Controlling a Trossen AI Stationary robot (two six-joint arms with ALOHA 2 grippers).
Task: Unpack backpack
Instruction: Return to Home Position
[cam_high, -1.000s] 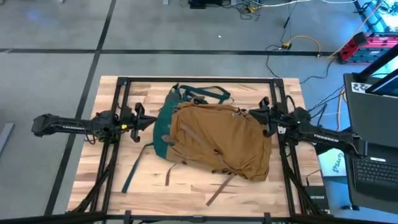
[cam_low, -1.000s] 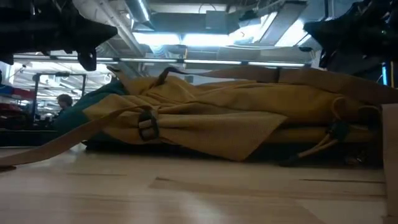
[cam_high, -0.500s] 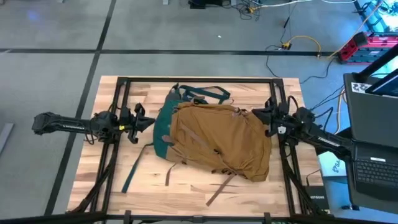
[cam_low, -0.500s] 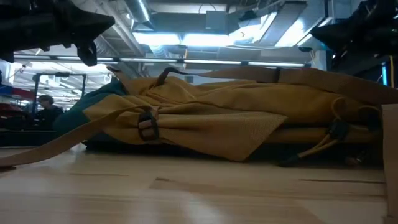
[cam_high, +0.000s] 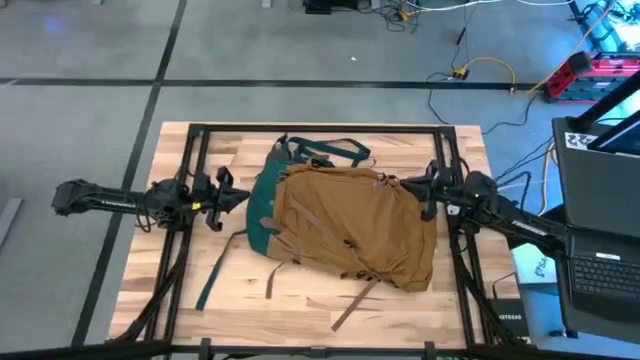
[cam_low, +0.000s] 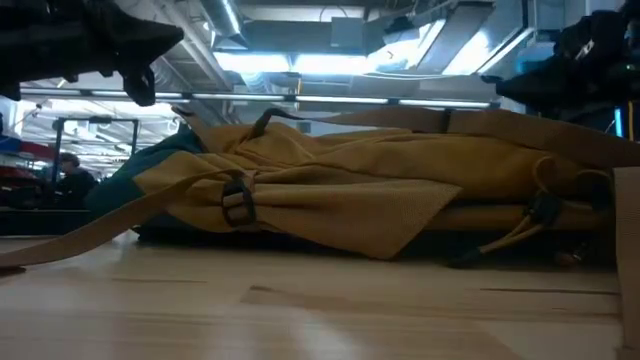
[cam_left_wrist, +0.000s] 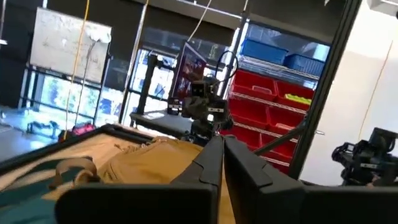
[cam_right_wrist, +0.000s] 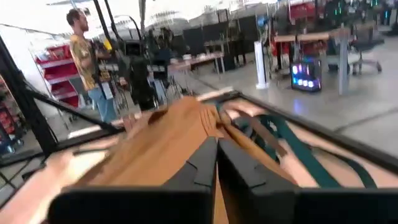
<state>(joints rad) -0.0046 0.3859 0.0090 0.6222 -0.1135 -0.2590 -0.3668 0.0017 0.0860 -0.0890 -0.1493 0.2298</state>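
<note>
Right claw (cam_high: 415, 186) now nearer backpack (cam_high: 345, 225)

light wooden table (cam_high: 150, 290), tan backpack (cam_high: 350, 225) lying flat at its centre, straps trailing

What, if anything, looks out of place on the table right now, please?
Nothing spilled or damaged. The backpack lies askew on the table, its loose straps trailing toward the front edge. The left hand and right hand flank it, shut.

Grey floor (cam_high: 80, 60) with black tape lines (cam_high: 300, 84); red bin shelving (cam_left_wrist: 264, 112); bright ceiling lights (cam_low: 320, 64)
</note>
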